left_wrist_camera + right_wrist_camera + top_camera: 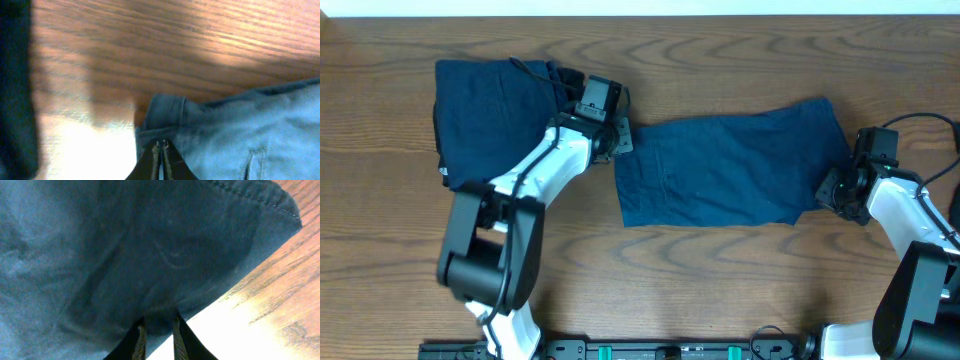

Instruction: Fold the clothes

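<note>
One of the clothes, a dark navy garment (730,170), lies spread flat across the middle of the table. My left gripper (617,140) sits at its upper left corner. In the left wrist view the left gripper (161,145) is shut on the seamed corner of the garment (240,135). My right gripper (830,190) is at the garment's lower right corner. Its narrow-set jaws stand part open at the edge of the cloth (150,245), not yet gripping it, in the right wrist view, where the right gripper (159,322) straddles the hem. A second navy piece, a folded bundle (490,100), rests at the back left.
The wooden table (720,290) is bare in front of the spread garment. The folded bundle's dark edge (15,85) shows at the left of the left wrist view, close behind the left arm. Black cables trail over the bundle and by the right arm.
</note>
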Motion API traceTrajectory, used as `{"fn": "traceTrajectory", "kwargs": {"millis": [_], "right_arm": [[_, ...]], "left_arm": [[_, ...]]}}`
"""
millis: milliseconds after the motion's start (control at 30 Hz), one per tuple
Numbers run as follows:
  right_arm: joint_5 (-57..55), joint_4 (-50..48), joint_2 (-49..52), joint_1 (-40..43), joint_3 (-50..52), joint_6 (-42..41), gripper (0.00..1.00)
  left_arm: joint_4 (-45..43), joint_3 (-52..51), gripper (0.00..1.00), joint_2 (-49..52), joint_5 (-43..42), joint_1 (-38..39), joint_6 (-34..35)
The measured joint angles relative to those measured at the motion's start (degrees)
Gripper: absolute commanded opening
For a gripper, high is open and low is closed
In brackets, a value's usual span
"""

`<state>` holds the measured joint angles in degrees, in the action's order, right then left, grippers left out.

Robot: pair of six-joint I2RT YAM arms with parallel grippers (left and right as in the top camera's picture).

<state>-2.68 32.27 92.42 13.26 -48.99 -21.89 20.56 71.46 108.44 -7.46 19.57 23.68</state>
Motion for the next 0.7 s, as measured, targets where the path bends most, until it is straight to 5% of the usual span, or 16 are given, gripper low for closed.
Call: {"fn": "traceTrajectory", "kwargs": {"millis": [100,167,367,700], "right_arm": [[0.0,0.0,0.0,0.0,0.0,0.0,0.18],[0.1,0.0,0.0,0.0,0.0,0.0,0.19],[0.2,0.0,0.0,0.0,0.0,0.0,0.19],[0.2,0.9,0.0,0.0,0.0,0.0,0.2]], "left_arm": [[4.7,0.0,0.51,-6.2,0.1,0.0,-0.7],[8.7,0.1,0.63,-11.2,0.0,0.0,-0.5],[18.3,0.4,0.69,-14.8,0.2,0.3,-0.1],[17.3,-0.5,0.71,-5.7,0.2,4.3,0.5]]}}
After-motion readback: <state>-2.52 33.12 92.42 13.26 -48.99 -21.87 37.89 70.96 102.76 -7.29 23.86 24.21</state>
